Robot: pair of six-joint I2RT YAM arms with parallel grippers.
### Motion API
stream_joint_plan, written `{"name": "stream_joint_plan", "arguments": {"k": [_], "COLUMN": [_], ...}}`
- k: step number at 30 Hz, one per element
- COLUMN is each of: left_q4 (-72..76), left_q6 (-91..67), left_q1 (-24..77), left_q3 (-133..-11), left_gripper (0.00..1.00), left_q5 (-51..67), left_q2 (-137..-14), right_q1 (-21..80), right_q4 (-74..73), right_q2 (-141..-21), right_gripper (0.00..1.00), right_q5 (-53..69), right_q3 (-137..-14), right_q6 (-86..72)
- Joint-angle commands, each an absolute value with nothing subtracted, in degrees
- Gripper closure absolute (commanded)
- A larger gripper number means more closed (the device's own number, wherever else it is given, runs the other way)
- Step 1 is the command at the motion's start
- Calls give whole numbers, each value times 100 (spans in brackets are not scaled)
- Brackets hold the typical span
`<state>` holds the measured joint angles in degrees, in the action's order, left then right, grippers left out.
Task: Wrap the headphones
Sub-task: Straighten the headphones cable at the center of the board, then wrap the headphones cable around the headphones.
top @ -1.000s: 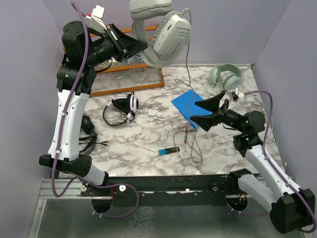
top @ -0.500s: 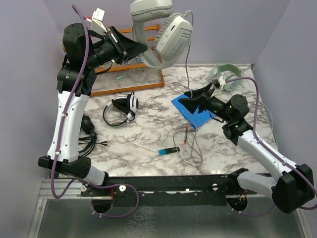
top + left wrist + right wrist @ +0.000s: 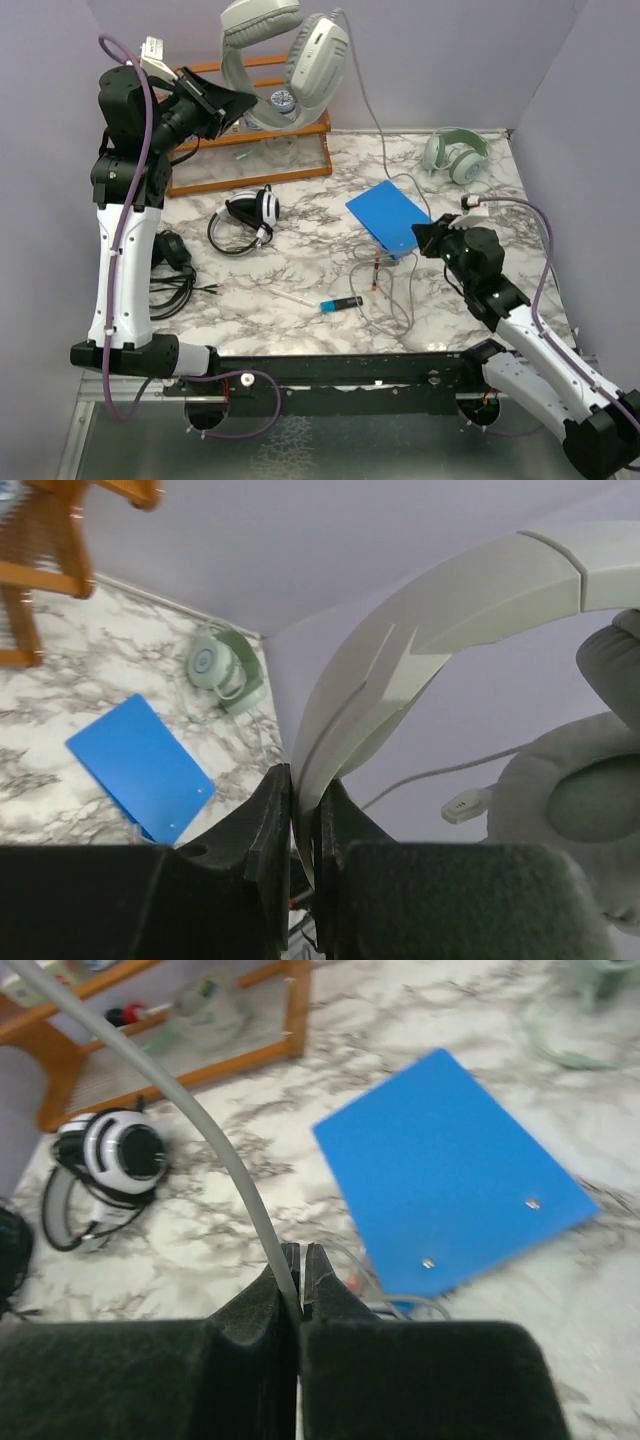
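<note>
My left gripper point(image 3: 236, 106) point(image 3: 303, 780) is raised high at the back left, shut on the headband point(image 3: 440, 610) of the pale grey-white headphones point(image 3: 285, 58). One grey ear cup point(image 3: 590, 810) hangs beside it. Their thin grey cable point(image 3: 378, 130) point(image 3: 205, 1130) drops down to my right gripper point(image 3: 420, 240) point(image 3: 302, 1255), which is shut on it well above the table by the blue board. More of the cable lies in loose loops point(image 3: 392, 298) on the marble. A white-and-black pair point(image 3: 246, 214) point(image 3: 118, 1155) lies left of centre. A black pair point(image 3: 170, 268) sits at the left edge.
A blue board point(image 3: 390, 217) point(image 3: 450, 1175) lies flat mid-table. Pale green headphones point(image 3: 455, 155) point(image 3: 225, 665) rest at the back right corner. A wooden rack point(image 3: 255, 150) point(image 3: 170, 1060) stands at the back left. A small blue-and-black stick point(image 3: 341, 302) lies near the front.
My left arm has swung left, carrying the headphones with it. My right gripper reached in over the blue board, pulled back toward the front and shut on the cable.
</note>
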<state>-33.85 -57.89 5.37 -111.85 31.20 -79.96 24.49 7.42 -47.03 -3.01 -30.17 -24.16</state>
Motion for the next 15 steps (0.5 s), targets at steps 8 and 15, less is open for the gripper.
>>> {"name": "stream_joint_plan", "arguments": {"k": [8,15], "left_q4": [-3158,-3567], "left_q6": [-5889,-5120], "left_q1": [237,231], "left_q3": [-10184,-9862], "left_gripper": [95,96], "left_q5": [1336,1796], "left_q2": [-7075,-7184], "right_q1": [2452,2452], "right_q4": [-1910,-622], "right_q2": [-3850,-3986], "right_gripper": [62,21], "right_q5": [-3552,-1056], "right_q3": [-2969,-3552], "right_q6": [-4000,-1911]}}
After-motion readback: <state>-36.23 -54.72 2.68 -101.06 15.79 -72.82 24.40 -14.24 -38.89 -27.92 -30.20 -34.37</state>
